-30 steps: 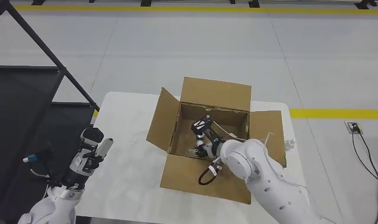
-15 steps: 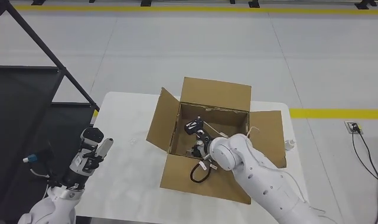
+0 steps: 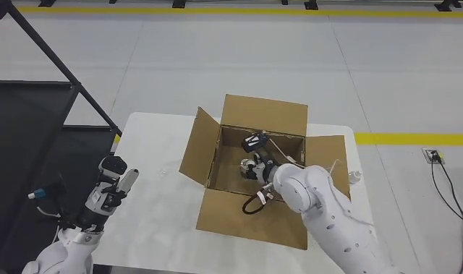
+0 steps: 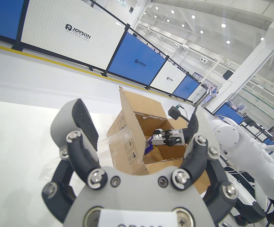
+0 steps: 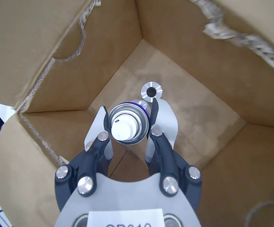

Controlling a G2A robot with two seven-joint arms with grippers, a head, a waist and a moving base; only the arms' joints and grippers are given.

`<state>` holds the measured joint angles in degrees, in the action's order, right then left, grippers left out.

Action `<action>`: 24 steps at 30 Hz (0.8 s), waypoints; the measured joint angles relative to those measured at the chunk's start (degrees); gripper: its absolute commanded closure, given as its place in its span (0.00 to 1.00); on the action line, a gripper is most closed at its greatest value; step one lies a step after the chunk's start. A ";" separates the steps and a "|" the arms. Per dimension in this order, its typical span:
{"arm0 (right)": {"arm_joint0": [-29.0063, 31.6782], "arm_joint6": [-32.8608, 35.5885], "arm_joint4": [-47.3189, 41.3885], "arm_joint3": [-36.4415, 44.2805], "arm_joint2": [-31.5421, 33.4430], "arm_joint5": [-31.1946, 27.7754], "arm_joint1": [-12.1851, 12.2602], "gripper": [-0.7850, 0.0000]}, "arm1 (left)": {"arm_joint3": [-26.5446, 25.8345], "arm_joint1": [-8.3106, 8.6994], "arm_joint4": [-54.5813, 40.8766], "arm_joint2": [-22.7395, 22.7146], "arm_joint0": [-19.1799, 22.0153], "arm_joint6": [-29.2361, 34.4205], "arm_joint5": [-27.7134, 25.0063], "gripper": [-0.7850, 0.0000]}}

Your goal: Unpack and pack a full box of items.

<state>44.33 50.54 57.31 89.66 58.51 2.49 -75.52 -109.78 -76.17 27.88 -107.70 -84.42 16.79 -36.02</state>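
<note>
Cardboard box (image 3: 264, 115) stands open on the white worktop (image 3: 159, 202), towards its right side, with all four flaps folded outward. The right claw (image 5: 129, 119) reaches down into the box and is clenched on a spray can (image 5: 127, 126), one finger on each side of the can's metal shoulder, just below its white nozzle. A band of blue label shows on the can's far side. I cannot tell whether the can's base touches the box floor. Just beyond the can, a small silver round top with a dark centre (image 5: 151, 92) stands on the brown floor of the box. The left claw (image 3: 123, 176) hangs over the near left part of the worktop, well apart from the box, its fingers spread wide and holding nothing.
</note>
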 measured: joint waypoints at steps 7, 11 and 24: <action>21.40 -11.26 3.10 26.26 18.79 1.96 3.34 1.00 | 0.00 0.00 0.00 0.00 0.00 0.00 0.00 0.00; 34.82 -21.36 2.14 36.10 29.31 4.25 3.86 1.00 | 0.00 0.00 0.00 0.00 0.00 0.00 0.00 0.00; 54.60 -25.64 -11.55 30.91 50.40 3.12 3.96 1.00 | 0.00 0.00 0.00 0.00 0.00 0.00 0.00 0.00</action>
<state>98.93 24.90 45.76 120.57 108.91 5.61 -71.56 -109.78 -76.17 27.88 -107.70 -84.42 16.79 -36.02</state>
